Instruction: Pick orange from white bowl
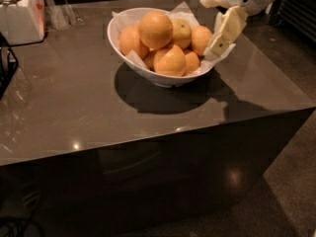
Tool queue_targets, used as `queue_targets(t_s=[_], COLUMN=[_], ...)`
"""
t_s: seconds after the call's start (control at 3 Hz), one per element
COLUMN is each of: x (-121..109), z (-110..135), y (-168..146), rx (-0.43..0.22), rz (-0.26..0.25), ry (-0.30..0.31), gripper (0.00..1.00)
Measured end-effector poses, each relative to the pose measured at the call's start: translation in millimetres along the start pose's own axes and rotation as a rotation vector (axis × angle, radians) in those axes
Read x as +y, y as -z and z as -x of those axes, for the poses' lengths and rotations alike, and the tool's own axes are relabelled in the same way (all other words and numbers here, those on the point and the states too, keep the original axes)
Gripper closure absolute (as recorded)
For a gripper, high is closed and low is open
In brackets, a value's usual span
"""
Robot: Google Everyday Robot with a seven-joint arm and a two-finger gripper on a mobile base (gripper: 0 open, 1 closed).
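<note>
My gripper (pixel 208 27) hangs at the right-hand rim of the white bowl (pixel 148 71), up in the top right of the camera view. Its two cream fingers (pixel 225 29) are spread apart with nothing between them: the longer one slants down against the crinkled paper (pixel 180 12) that lines the bowl and pokes past its edge, and the shorter one points left, above the fruit. I am not touching the orange (pixel 155 29).

That orange, the largest and roundest, sits on top of the pile, toward the bowl's left half and well inside the rim. Smaller oranges (pixel 170 60) crowd around and below it, and a yellowish fruit (pixel 181 32) lies just to its right, between it and my fingers. Another small orange (pixel 201 38) rests nearest my long finger.

The bowl stands on a dark, glossy table (pixel 74 107), toward the back, and throws a broad shadow in front of it. At the far left corner of the table there is a white container (pixel 22 19), with a clear object (pixel 60 15) just beside it
</note>
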State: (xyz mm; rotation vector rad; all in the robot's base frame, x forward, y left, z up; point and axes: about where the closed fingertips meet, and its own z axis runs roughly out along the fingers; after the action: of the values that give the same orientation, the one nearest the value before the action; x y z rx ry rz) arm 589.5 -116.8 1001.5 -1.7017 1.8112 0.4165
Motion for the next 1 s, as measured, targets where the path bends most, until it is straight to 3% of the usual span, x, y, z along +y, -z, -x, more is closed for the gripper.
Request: queue_targets(t_s=[0.67, 1.0], x=[-24.9, -33.7], z=[35.7, 47.0], y=[-59.2, -77.0], rx=[-0.084, -0.114], rz=[0.097, 0.115], ry=[0.054, 0.060], gripper=[0.00, 0.00])
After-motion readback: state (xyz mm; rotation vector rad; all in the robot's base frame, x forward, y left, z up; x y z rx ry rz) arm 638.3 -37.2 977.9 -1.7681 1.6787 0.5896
